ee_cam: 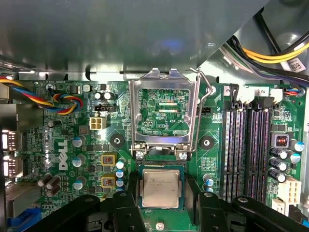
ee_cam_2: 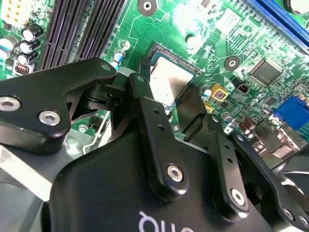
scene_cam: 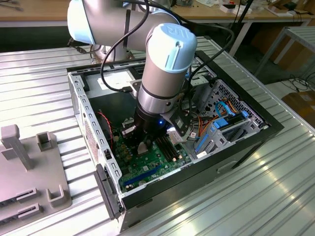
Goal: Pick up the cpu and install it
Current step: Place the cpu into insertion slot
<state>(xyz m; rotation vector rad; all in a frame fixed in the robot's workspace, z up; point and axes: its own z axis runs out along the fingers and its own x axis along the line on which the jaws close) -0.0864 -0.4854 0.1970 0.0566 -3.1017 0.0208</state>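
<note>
On the exterior view's left a grey fixture lies on the ribbed table, well apart from the work. Next comes the open case, with the green board on its floor. Over the middle of the board the arm reaches in from the far side. Its last joint points steeply down, a little tilted, so the gripper stands low over the board. Beyond it, on the right, is the drive cage with blue cables.

In the first wrist view the cpu lies flat in or just over the socket, metal face up. The load plate is swung open beside it. The gripper is set narrow, with its jaws against two opposite edges of the cpu. It looks to be holding the cpu, though how firmly is not plain.

The cpu is likely light, stiff and thin, with a smooth lid and a delicate underside. Its edges are the place to hold it, kept level and with little force.
</note>
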